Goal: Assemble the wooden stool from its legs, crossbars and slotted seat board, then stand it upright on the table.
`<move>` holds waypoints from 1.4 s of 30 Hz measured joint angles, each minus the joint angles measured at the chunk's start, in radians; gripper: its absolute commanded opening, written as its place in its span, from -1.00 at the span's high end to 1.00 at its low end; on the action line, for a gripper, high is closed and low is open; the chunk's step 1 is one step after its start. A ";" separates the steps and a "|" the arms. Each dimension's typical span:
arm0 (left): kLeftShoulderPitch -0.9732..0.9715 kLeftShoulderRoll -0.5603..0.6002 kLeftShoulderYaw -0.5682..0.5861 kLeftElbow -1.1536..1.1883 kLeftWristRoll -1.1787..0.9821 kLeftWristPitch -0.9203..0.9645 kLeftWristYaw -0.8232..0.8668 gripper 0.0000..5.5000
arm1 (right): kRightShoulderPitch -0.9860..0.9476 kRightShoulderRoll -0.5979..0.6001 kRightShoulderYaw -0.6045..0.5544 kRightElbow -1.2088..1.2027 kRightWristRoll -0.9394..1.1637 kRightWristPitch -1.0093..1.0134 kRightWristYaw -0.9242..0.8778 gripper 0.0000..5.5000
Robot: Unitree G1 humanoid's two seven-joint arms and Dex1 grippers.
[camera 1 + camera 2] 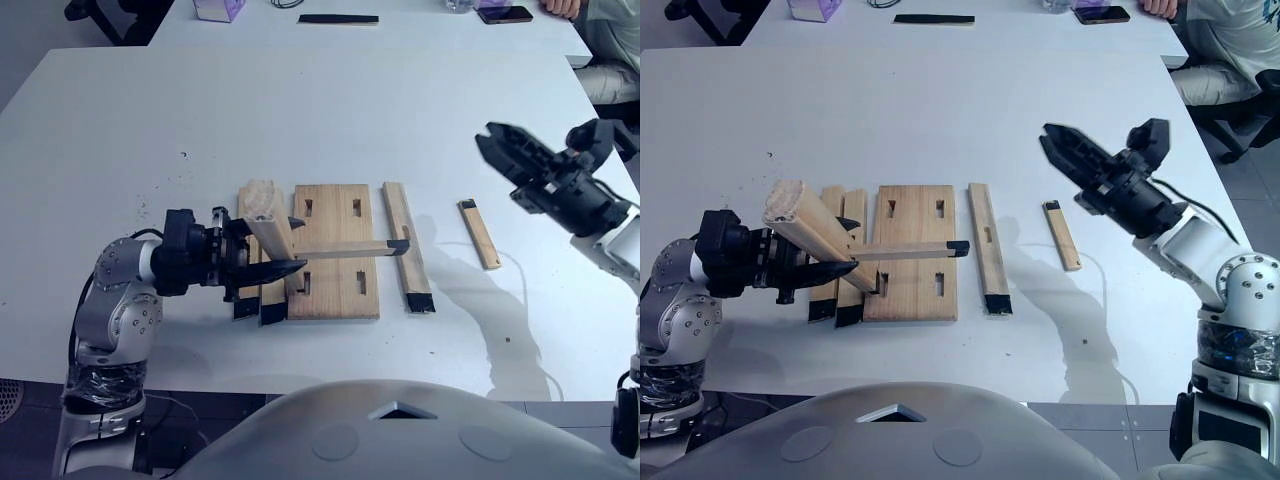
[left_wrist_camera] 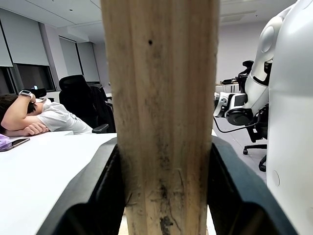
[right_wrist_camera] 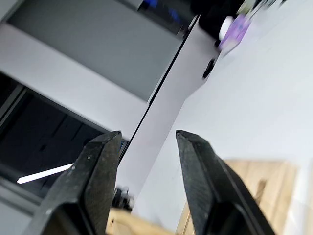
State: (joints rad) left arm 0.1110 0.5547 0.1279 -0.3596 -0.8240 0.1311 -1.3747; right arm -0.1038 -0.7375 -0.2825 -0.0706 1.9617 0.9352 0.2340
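The right gripper (image 3: 146, 134) has its two black fingers (image 3: 93, 181) apart, and nothing is held between them. Behind the fingers is the white table (image 3: 254, 98), which appears strongly tilted. On the table lies the seat board (image 3: 239, 196), and one dark slot (image 3: 259, 188) can be seen in it. The pale, rounded end of a leg (image 3: 132, 223) appears in the gap between the fingers, beside the board. Far away on the table stands a purple object (image 3: 234, 34), too blurred to identify. Beyond the table there are a grey wall (image 3: 98, 49) and a dark window (image 3: 39, 142).
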 measured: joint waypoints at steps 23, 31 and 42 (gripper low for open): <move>0.071 -0.037 -0.044 0.014 0.094 -0.145 -0.034 0.23 | -0.098 -0.001 -0.037 0.102 -0.157 0.106 0.053 0.25; 0.068 -0.044 -0.045 0.019 0.094 -0.149 -0.016 0.23 | -0.104 0.013 -0.037 0.091 -0.165 0.125 0.050 0.25; 0.060 -0.054 -0.058 0.080 0.099 -0.223 -0.053 0.23 | -0.103 0.019 -0.051 0.093 -0.165 0.131 0.046 0.25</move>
State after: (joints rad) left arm 0.1706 0.5007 0.0701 -0.2792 -0.7247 -0.0917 -1.4277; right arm -0.2064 -0.7183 -0.3338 0.0224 1.7969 1.0664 0.2801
